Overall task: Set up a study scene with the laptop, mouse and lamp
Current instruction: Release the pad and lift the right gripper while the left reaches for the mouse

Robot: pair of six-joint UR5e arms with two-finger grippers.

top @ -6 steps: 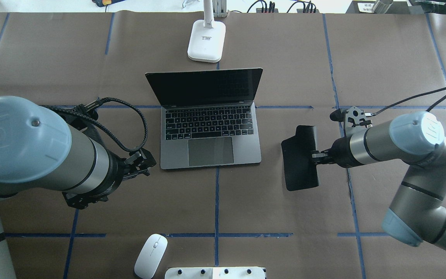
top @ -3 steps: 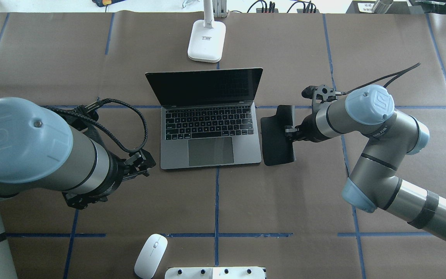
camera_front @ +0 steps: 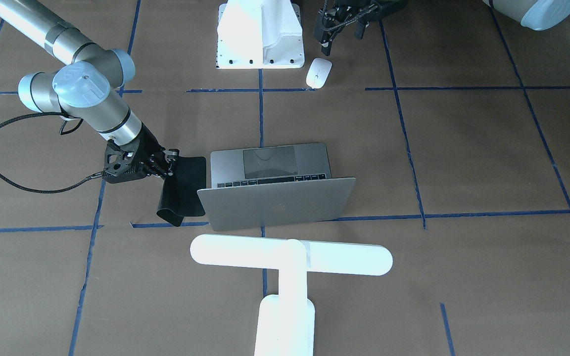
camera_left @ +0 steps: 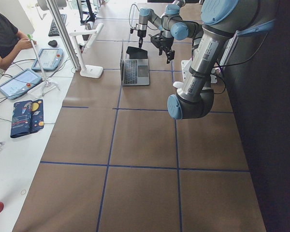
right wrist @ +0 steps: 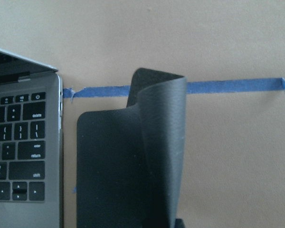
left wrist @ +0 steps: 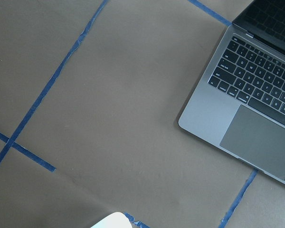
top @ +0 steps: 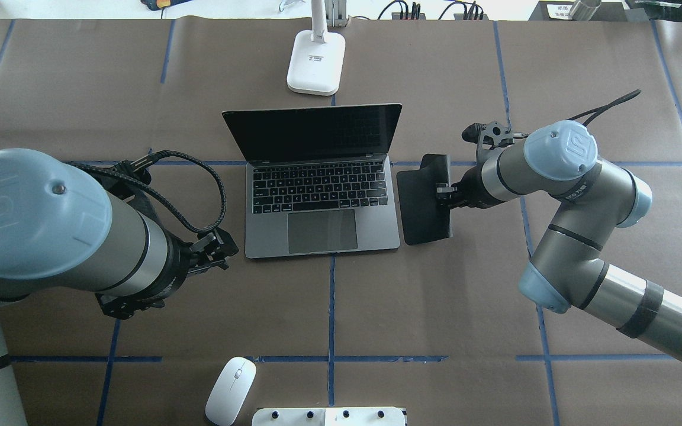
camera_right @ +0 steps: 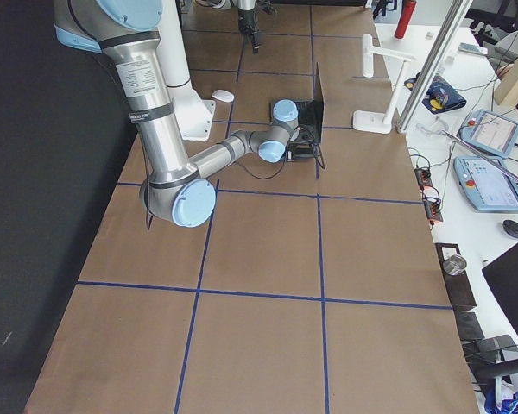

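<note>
The right claw (top: 443,198) pinches the floppy black mat (top: 421,201) by its edge, just beside the laptop (top: 322,201) mid-surface. The left claw (top: 222,251) hangs spread. The mouse (top: 231,390), at the surface's robot-side edge, looks light and slippery: hold its sides.

Brown table (top: 436,307), black floppy mat (top: 418,207) with curled edge, blue tape lines (top: 331,307), white bolted mount (top: 329,416)

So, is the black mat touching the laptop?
Apart. The right wrist view shows a strip of bare table paper between the mat and the laptop along its side edge.
</note>
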